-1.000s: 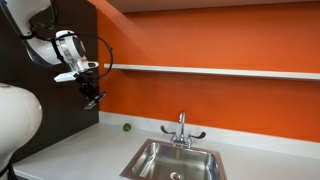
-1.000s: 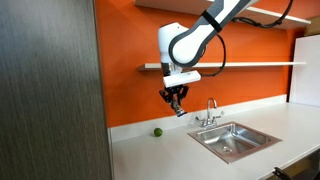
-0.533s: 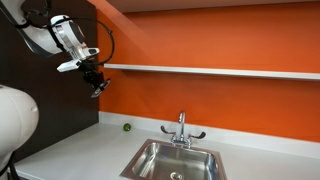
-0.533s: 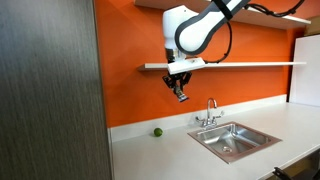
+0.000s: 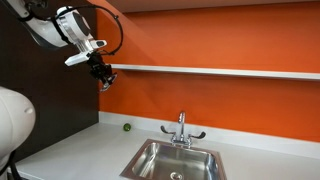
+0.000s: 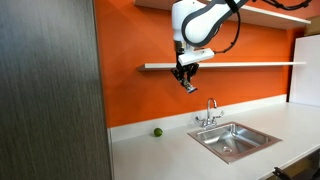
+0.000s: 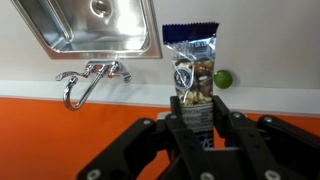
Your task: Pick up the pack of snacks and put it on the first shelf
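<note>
Since the fingers [image 7: 224,125] are clamped on only one end of the pack of snacks [image 7: 190,60], with most of the packet sticking out toward 12 o'clock in the wrist view, the hold looks thin; a jolt could let it twist or slip out. In both exterior views the pack hangs at about 6 o'clock from the fingers, just under the first shelf [image 5: 220,71], which runs off toward 3 o'clock in one view and to both sides in the other. Judged risk: moving in at this height, the loose end catches the board's front edge or goes underneath, not on top. Needs lift first. If released too near the edge, the packet likely tips off. A drop lands on the worktop [image 5: 70,150] far below, near the green ball [image 5: 126,126] or the sink [image 5: 175,160].
</note>
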Robot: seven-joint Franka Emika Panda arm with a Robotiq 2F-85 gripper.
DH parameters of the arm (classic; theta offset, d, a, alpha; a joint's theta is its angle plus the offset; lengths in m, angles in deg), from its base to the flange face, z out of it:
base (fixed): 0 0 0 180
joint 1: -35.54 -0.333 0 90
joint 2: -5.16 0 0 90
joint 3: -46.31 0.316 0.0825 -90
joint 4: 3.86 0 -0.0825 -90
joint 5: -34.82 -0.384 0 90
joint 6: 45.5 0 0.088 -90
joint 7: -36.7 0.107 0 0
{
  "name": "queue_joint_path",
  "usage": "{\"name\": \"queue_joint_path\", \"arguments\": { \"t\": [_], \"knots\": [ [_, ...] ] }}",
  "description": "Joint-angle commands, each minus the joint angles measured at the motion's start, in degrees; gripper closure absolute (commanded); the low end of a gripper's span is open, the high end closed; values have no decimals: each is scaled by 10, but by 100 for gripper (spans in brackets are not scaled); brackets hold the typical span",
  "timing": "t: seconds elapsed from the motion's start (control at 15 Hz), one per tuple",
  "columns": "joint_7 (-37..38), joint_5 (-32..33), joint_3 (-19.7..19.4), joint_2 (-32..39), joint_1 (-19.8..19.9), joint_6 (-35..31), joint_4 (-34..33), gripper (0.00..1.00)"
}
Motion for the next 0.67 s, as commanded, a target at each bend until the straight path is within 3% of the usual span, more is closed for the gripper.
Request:
{"name": "queue_joint_path", "arguments": {
  "t": [0.0,0.6],
  "knots": [
    [-52,-23,9,-19,17,18,-12,91],
    [-86,-25,23,-42,24,20,-46,91]
  ]
}}
